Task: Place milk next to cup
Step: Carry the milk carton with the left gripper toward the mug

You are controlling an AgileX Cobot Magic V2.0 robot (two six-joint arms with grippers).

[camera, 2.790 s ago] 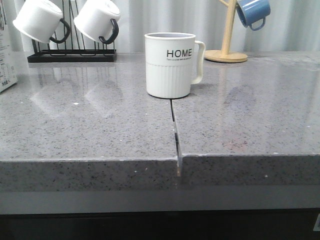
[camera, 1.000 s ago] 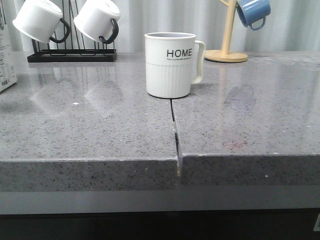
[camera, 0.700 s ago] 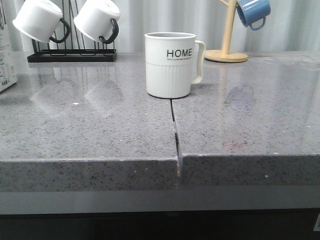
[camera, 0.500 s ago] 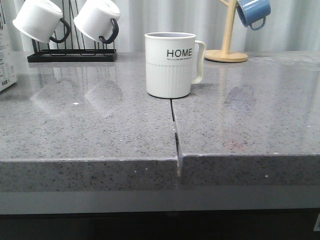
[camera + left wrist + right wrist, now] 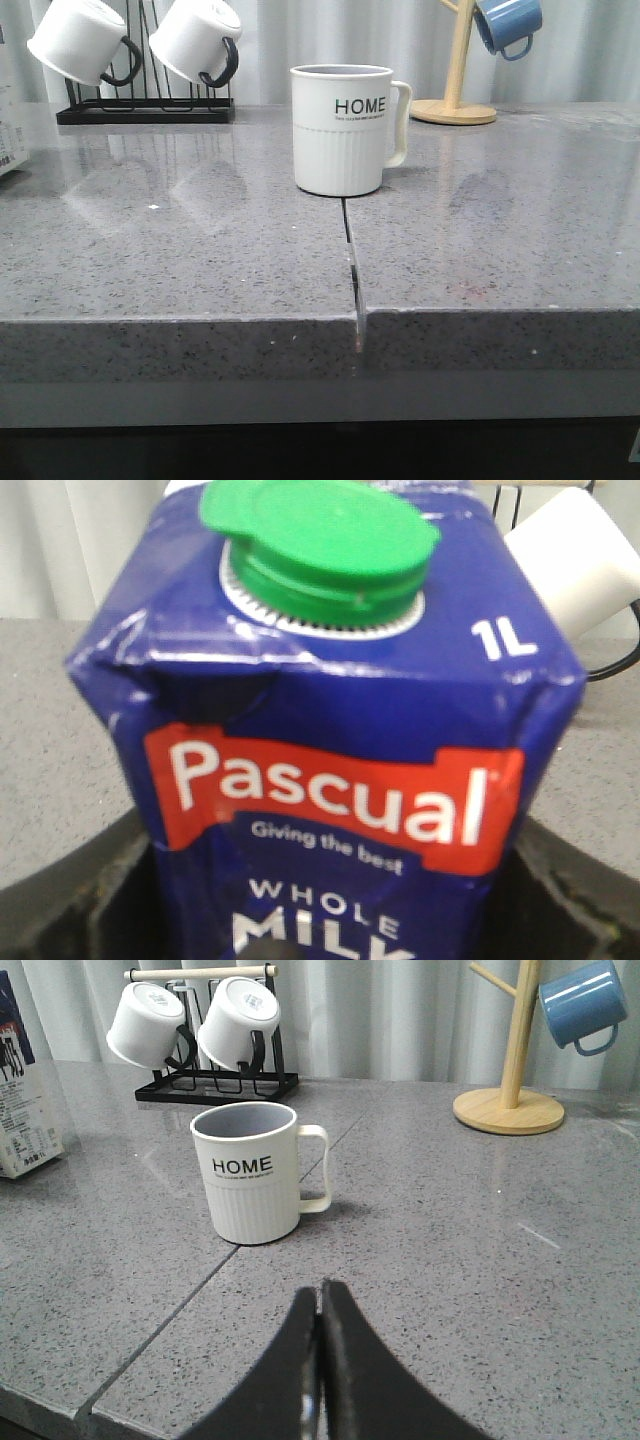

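Left end effector [image 5: 330, 920]: its dark fingers [image 5: 70, 900] flank the milk [image 5: 330, 730] on both sides, apparently clamped on the carton, whose blue top, green cap [image 5: 320, 540] and red "Pascual" band fill the left wrist view. In the front view only a sliver of the milk [image 5: 10, 130] shows at the far left edge; in the right wrist view the milk [image 5: 28, 1100] appears at the left edge of the table [image 5: 480, 1240], well apart from the cup [image 5: 250, 1172].

Right end effector [image 5: 320, 1360]: fingers pressed together, holding nothing, above the bare table in front of the cup.

The cup [image 5: 345, 130] stands upright at mid-table, "HOME" facing the robot, handle to the right, just behind a seam [image 5: 350, 260] in the tabletop. Behind it on the left, a black rack [image 5: 145, 105] carries two white mugs [image 5: 75, 40]; behind on the right, a wooden stand [image 5: 455, 100] holds a blue mug [image 5: 507, 25].
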